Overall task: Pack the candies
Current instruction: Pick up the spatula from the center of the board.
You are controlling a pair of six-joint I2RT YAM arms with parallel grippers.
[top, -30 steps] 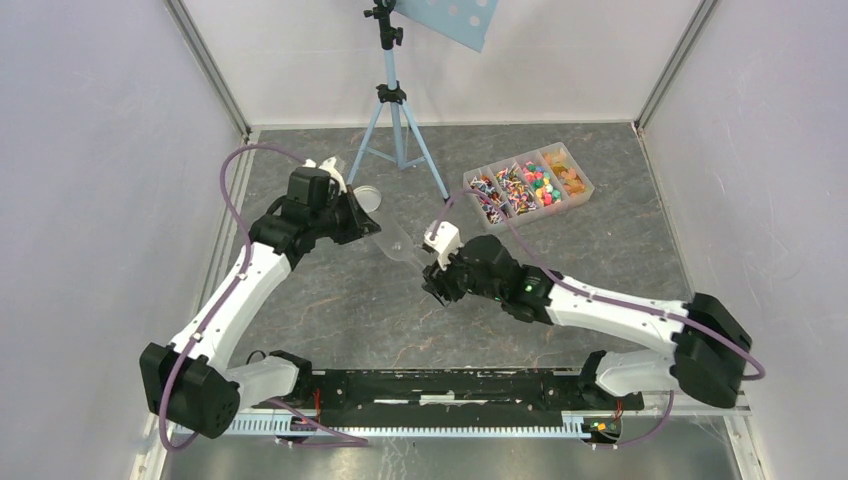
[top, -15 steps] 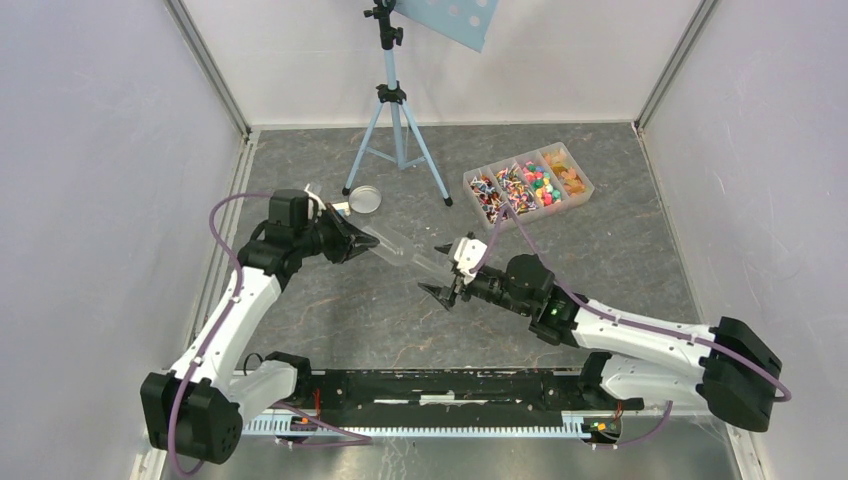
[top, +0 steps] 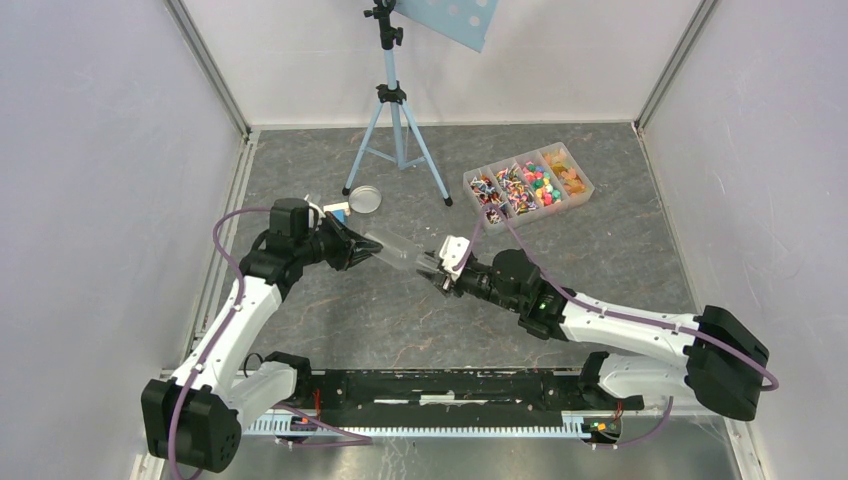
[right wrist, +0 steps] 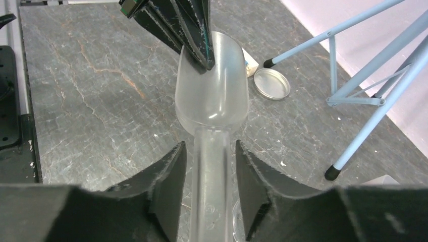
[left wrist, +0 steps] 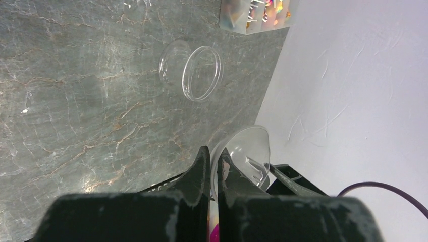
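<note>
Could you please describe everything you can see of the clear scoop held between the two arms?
The clear scoop looks like translucent, frosted plastic: a rounded open bowl narrowing into a tubular handle. The bowl looks empty. It lies roughly level, apparently lifted off the grey marbled table, bridging the two arms. The left gripper is shut on the bowl's far rim. The right gripper has a finger close on each side of the handle, though a firm clamp cannot be confirmed.

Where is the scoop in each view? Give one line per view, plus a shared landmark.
Top external: scoop at centre.
Left wrist: scoop low centre, bowl only.
Right wrist: scoop at centre, handle running to the bottom edge.
Landmark: left gripper pinching the bowl's rim, in all three.
</note>
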